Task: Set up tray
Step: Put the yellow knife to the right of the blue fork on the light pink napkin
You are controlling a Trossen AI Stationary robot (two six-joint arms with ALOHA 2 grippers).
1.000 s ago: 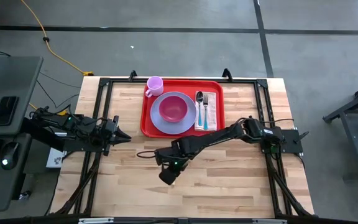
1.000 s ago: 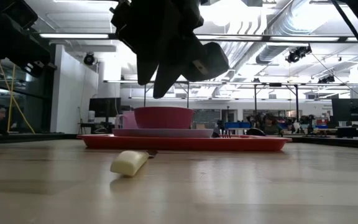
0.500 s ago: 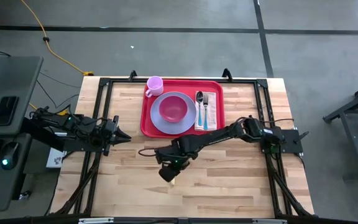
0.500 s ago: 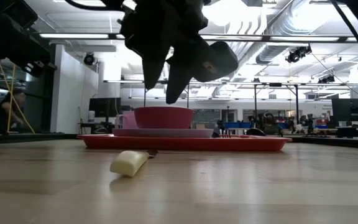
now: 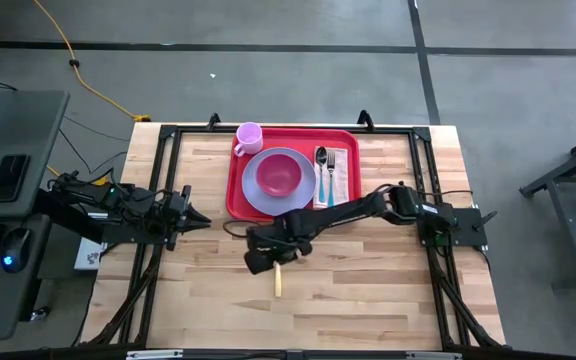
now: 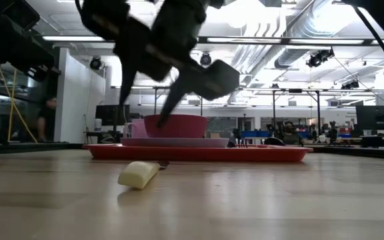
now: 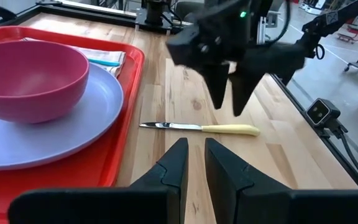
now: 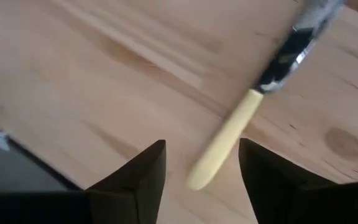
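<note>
The right gripper (image 5: 258,262) has just spread its fingers wide and swung toward the back of the worktop (image 5: 368,290), so it now hangs above the wood with nothing between its jaws; a moment ago it was narrower and sat a little further down the boards. The knife (image 5: 277,281), with its pale yellow handle, lies flat on the bare wood just beside that gripper, untouched and outside the tray (image 5: 236,190). To my eye this looks like an approach for a pickup, with the knife the one piece not yet set in place. The red tray sits at the far middle of the worktop, and the knife lies near its front edge but apart from it. The left gripper (image 5: 196,218) waits at the left side, fingers nearly together and holding nothing. Counting up: one tray, one lavender plate (image 5: 308,195) on it, one pink bowl (image 5: 278,174) on the plate, one pink cup (image 5: 248,136) at the tray's far left corner, one napkin (image 5: 336,190) carrying one spoon (image 5: 321,160) and one fork (image 5: 332,165), and the one knife.
</note>
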